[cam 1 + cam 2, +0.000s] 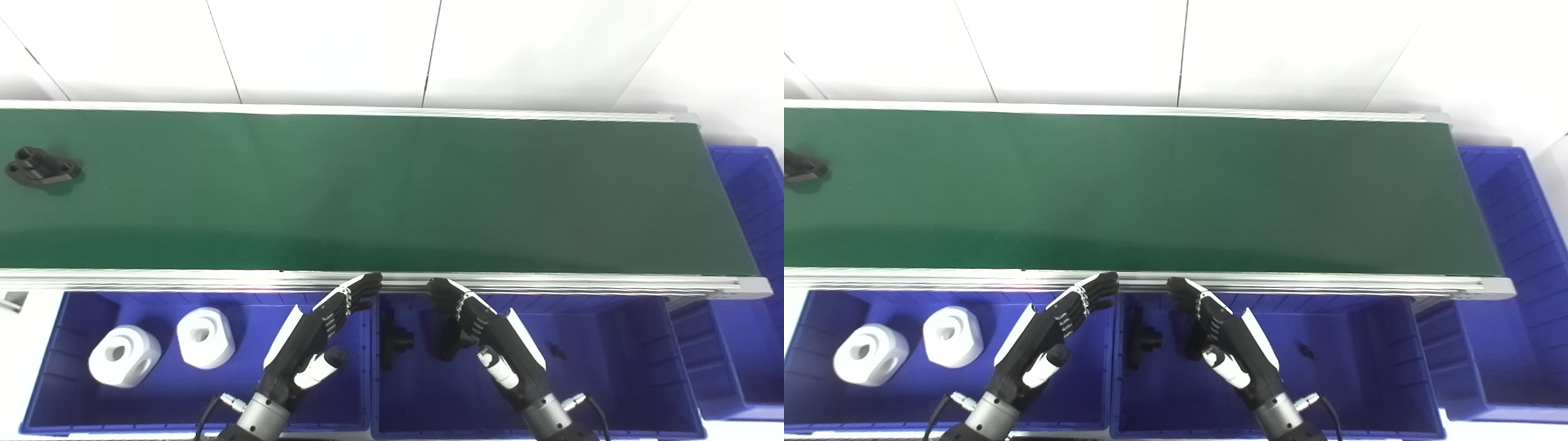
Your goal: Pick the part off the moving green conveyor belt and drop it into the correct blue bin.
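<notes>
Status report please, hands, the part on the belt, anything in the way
Left hand and right hand open, holding nothing, over the bins. Black part at far left of green belt, untouched. Nothing in the way.

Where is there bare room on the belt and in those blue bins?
The belt is bare from the black part at its far left to its right end. The left bin holds two white blocks at its left; its right half lies under the left hand. The middle bin has black parts at left and bare floor at right, past the right hand.
</notes>
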